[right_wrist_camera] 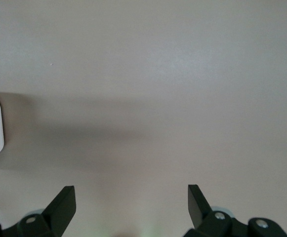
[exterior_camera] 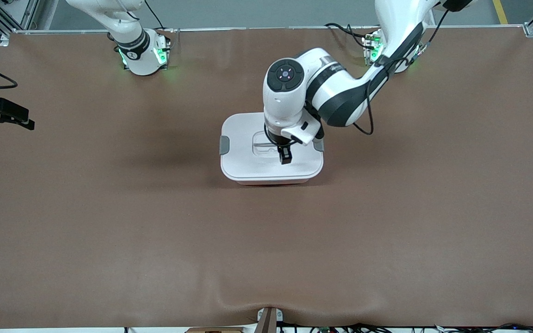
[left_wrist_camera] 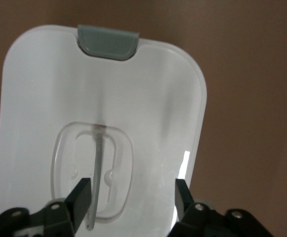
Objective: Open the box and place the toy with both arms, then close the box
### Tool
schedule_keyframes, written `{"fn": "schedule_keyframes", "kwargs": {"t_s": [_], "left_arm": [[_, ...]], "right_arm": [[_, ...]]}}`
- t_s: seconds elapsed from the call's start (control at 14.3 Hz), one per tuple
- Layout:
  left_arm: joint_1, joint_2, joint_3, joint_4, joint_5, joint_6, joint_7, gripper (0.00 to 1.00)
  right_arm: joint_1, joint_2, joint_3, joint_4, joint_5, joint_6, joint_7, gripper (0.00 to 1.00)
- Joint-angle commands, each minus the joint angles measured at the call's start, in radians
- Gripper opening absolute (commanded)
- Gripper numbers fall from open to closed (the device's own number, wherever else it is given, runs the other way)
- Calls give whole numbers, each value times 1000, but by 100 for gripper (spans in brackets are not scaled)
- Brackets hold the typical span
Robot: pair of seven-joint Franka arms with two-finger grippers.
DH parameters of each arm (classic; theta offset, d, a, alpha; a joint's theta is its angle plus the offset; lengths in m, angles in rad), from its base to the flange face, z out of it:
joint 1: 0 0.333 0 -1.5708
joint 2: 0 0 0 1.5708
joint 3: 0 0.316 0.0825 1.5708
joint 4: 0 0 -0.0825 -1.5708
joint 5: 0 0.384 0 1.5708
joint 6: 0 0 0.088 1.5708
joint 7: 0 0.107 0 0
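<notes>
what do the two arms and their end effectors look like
Both arms are glossy white with black joint bands. The left arm has a round black cap with a small blue-lit centre, and a black cable looping beside it. The right arm has a black band with white markings; green lights glow at both bases. The left end effector and right end effector have black, wedge-shaped fingers on dark bodies with silver screws.

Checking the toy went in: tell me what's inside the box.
Cannot be seen: the white lid covers the box. No toy shows anywhere. The left claw hangs open over the lid's handle.
</notes>
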Motion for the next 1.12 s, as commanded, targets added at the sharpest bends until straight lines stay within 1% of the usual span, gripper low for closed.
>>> {"fn": "schedule_keyframes", "kwargs": {"t_s": [0.0, 0.14, 0.35, 0.49, 0.63, 1.05], "left_arm": [[41, -63, -6, 19, -5, -91, 82, 100], [72, -106, -3, 17, -37, -127, 183, 100], [125, -159, -2, 16, -35, -196, 322, 100], [156, -170, 0, 16, -35, -260, 456, 100], [188, -171, 0, 17, -34, -320, 549, 100], [309, -229, -3, 17, -34, -346, 805, 100]], "right_arm": [[-2, 13, -1, 23, -11, -14, -9, 100], [-2, 19, -1, 23, -9, -15, -9, 100], [7, 30, -1, 23, -9, -15, -3, 100], [1, 30, -1, 25, -9, -14, -6, 100], [1, 30, -1, 23, -8, -14, -3, 100], [-2, 31, -1, 25, -3, -9, 0, 100]]}}
